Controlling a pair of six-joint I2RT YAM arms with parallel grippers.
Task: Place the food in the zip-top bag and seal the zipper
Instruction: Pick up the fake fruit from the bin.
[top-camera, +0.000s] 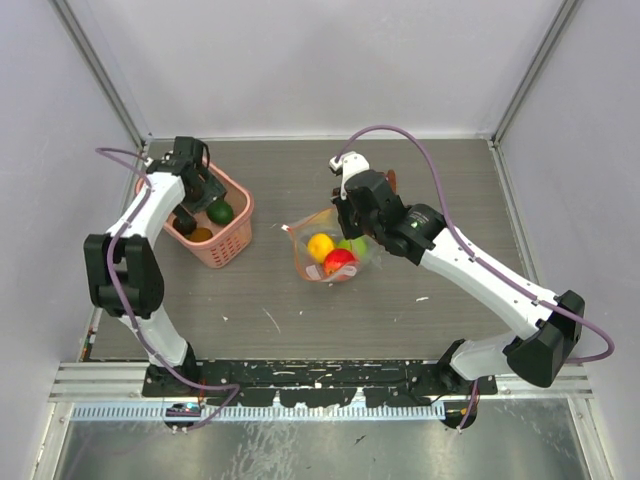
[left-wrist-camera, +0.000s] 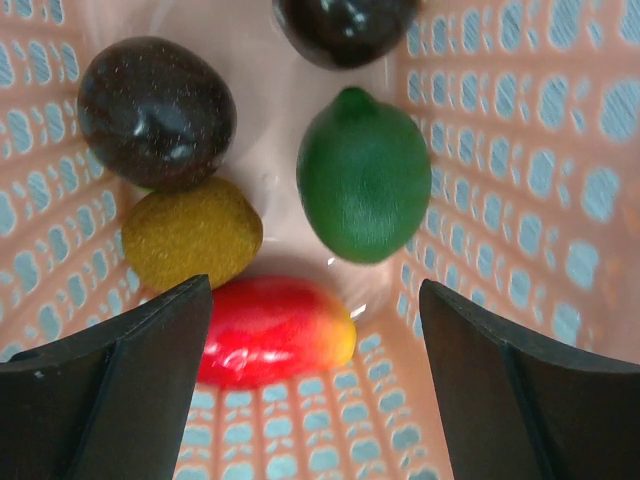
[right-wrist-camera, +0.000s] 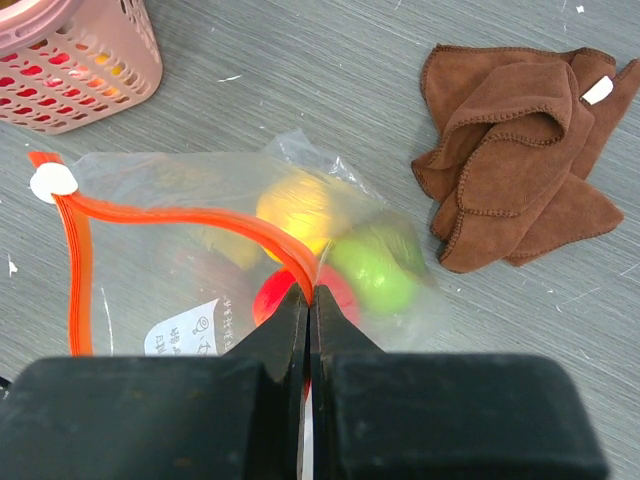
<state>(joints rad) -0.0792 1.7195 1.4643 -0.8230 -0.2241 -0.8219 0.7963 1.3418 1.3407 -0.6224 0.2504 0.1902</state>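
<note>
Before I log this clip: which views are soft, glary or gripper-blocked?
Top external: evenly lit, sharp. Left wrist: the open left gripper shows as blurred dark wedges; glare spots on the dark fruit. Right wrist: the right gripper, shut on the zipper, is an unfocused block across the bottom; food looks hazy through the zip-top bag; the brown cloth is crisp.

The bag (top-camera: 306, 240) rests with its mouth held up in the middle of the top view. It is clear and crinkly. Its red zipper (right-wrist-camera: 180, 215) is open, its two strips meeting at a white tab (right-wrist-camera: 52, 182). Inside are a yellow fruit (right-wrist-camera: 295, 205), a green one (right-wrist-camera: 380, 270) and a red one (right-wrist-camera: 268, 298). More food sits in the basket (top-camera: 218, 250) at the upper left: dark fruits (left-wrist-camera: 155, 110), a lime (left-wrist-camera: 365, 175), a brownish fruit (left-wrist-camera: 190, 232) and a red-yellow one (left-wrist-camera: 275, 330).
</note>
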